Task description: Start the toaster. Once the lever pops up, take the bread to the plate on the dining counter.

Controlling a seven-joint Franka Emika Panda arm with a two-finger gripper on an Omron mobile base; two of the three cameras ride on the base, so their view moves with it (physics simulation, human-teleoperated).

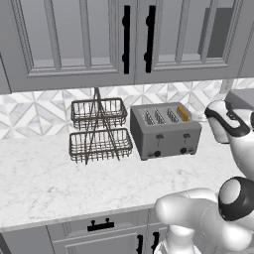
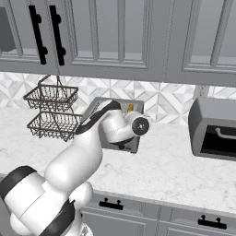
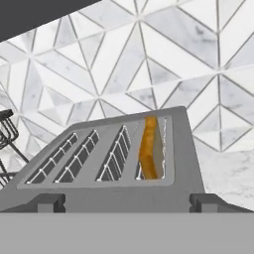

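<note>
On the marble counter ahead of me, the toaster (image 1: 165, 130) is sitting just right of the wire rack (image 1: 98, 130), with the bread (image 1: 183, 113) standing up in its rightmost of 4 slots. I am judging that I am on the first step: starting the toaster, its levers (image 1: 186, 136) not yet pressed. My pincer is spread wide and gripping nothing. It is looking over the toaster's front edge, the bread (image 3: 149, 148) a little beyond and above my tips. Next I am needing to come down onto the right-hand lever and push.
</note>
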